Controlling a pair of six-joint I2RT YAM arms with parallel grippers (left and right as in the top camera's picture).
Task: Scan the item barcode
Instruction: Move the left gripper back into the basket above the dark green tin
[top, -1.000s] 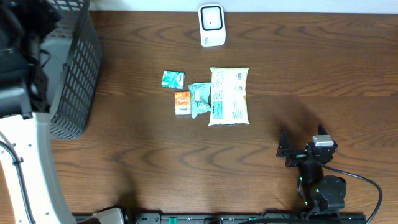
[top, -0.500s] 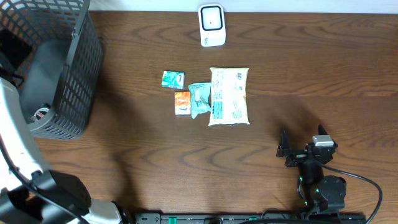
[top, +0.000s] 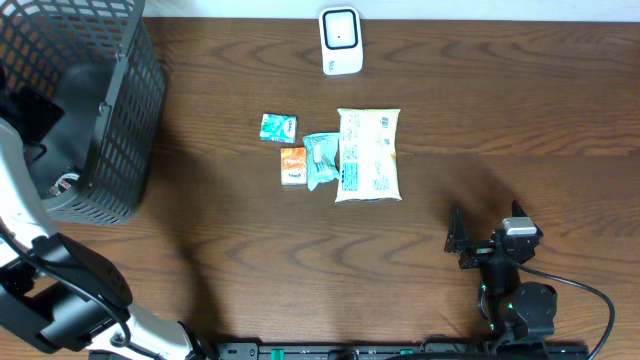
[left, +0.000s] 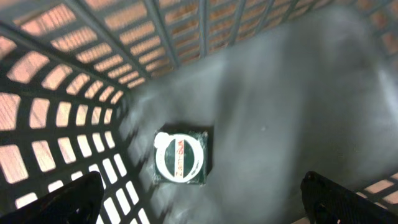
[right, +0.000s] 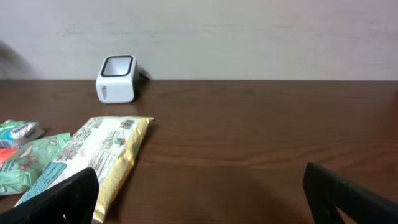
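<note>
Since a second ago, the left arm (top: 20, 200) has swung lower and toward the near side, so we now see more of the inside of the black mesh basket (top: 120, 120) at the table's far left corner. From the left wrist camera, the left gripper (left: 199, 194) hangs over the basket floor with its fingers spread wide and nothing between them. Below it a dark green box (left: 181, 157) with a round white label lies flat on the basket floor, close to the mesh wall.

On the brown wooden table (top: 500, 120), the white barcode scanner (top: 340, 40) stands at the far edge. Nearer the middle lie four items in a loose cluster: a teal packet (top: 279, 127), a small orange box (top: 293, 165) just below it, a pale green packet (top: 321, 160) beside them, and a large yellow-and-white bag (top: 368, 155) touching the green packet's right side.

The right gripper (top: 487, 232) is held raised at the near right, well apart from the items, released and holding nothing.
</note>
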